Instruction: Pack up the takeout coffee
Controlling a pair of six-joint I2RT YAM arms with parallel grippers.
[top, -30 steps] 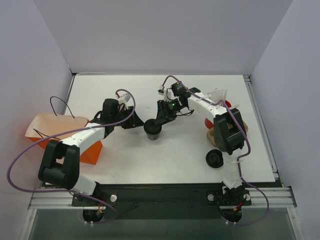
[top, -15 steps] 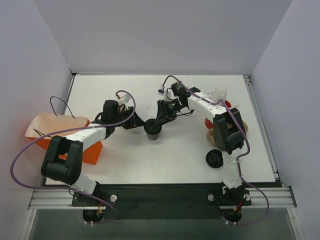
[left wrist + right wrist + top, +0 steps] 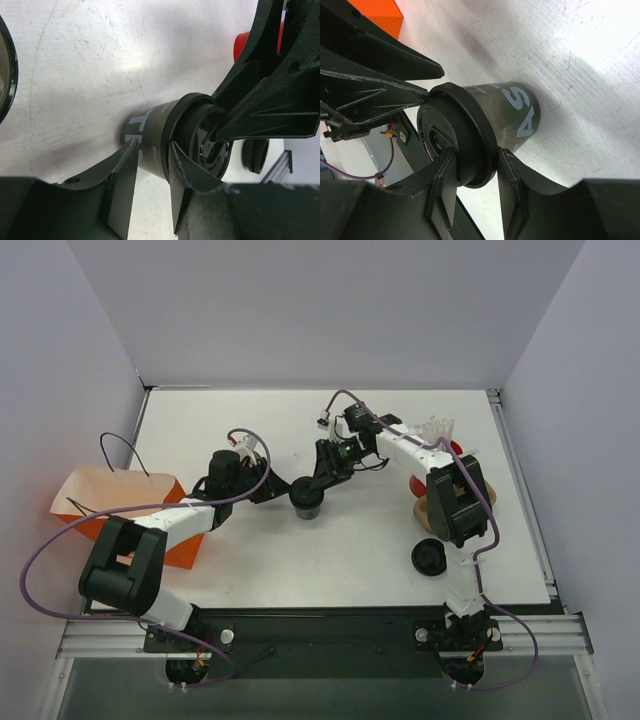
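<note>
my right pincer [image 3: 476, 155] is clamped on the takeout coffee [image 3: 307, 500] at the middle of the white surface [image 3: 350, 560]. its two fingers straddle the rim of the black lid [image 3: 200, 145]. the left wrist camera shows one of them reaching into the recess on top of that lid.

the cup stands upright on the surface, its dark wall carrying pale lettering, the lid seated on top.

my left pincer [image 3: 152, 146] comes at the cup from the opposite side. its fingers are apart with a narrow gap between them, and their tips sit at the cup's wall just under the lid. from the right wrist camera one of those tips looks to meet the lid's edge; i cannot tell how firmly. this pincer may have a grip there too, but i cannot see that for sure.

from overhead the two arms meet over the cup, the left reaching in from the left and the right folding back from the far right.

an orange bag [image 3: 180, 545] with a tan top sits at the left edge of the surface, well apart from the cup. a loose black disc [image 3: 430, 558] lies near the right arm's base. a red item [image 3: 456, 447] shows on the far right, partly hidden behind that arm.
</note>
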